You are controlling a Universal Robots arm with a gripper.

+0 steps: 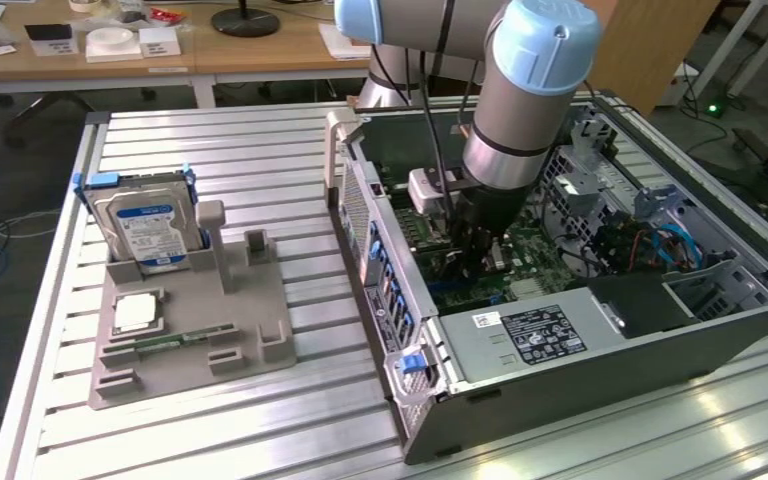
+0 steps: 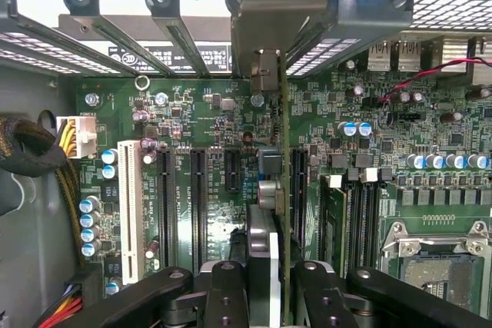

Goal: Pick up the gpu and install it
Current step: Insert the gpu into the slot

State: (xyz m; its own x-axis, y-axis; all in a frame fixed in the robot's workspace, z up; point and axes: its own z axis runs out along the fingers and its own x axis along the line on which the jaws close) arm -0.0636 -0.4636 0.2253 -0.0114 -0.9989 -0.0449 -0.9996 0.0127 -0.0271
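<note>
The gripper (image 1: 471, 262) is lowered inside the open computer case (image 1: 704, 330), above the motherboard (image 2: 192, 113). In the wrist view the gpu (image 2: 270, 197) is seen edge-on, pinched between the fingers (image 2: 223, 289), its board edge running away from the gripper (image 2: 265, 297) toward the rear metal bracket (image 2: 265, 28). It is stood upright over a black expansion slot (image 2: 298, 190). Whether it is seated cannot be told. On the grey fixture (image 1: 171, 330) outside the case, a hard drive (image 1: 144, 225) is held upright.
</note>
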